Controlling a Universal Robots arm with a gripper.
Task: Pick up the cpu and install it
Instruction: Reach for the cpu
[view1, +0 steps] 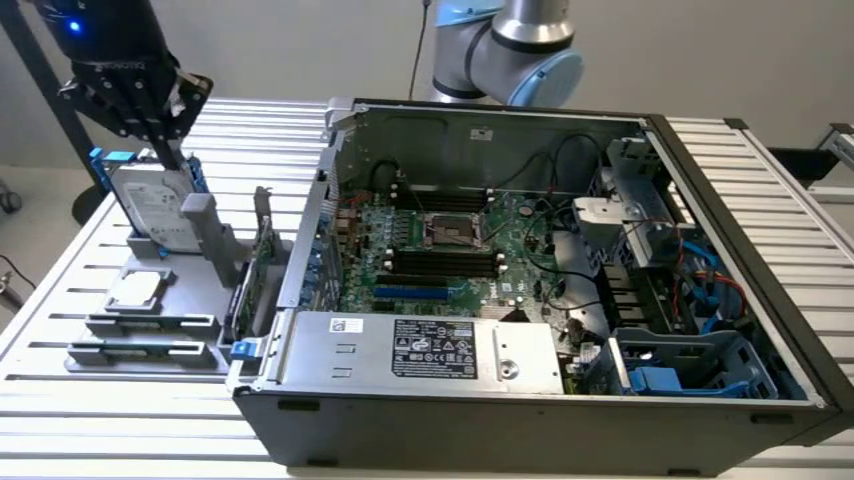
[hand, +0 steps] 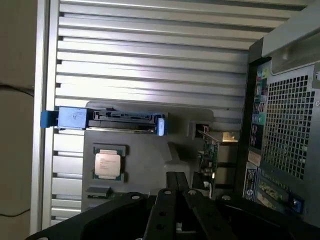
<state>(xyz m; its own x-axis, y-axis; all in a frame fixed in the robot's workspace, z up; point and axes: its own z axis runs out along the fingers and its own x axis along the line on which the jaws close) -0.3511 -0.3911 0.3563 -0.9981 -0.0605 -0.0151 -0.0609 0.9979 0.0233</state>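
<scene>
While the gripper (view1: 175, 160) (hand: 177, 187) hangs at the far end of the exterior view's left, jaws pressed together on nothing, just above the upright hard drive (view1: 150, 205), the cpu (view1: 136, 290) (hand: 107, 164) lies flat in its square pocket of the grey fixture (view1: 200, 300). It sits on the near side of the drive, apart from the gripper. Over on the exterior view's right, the open computer case (view1: 534, 420) holds the motherboard (view1: 514, 250): cpu socket (view1: 454, 232) unfilled at its middle, power supply (view1: 427, 348) along the near wall.
</scene>
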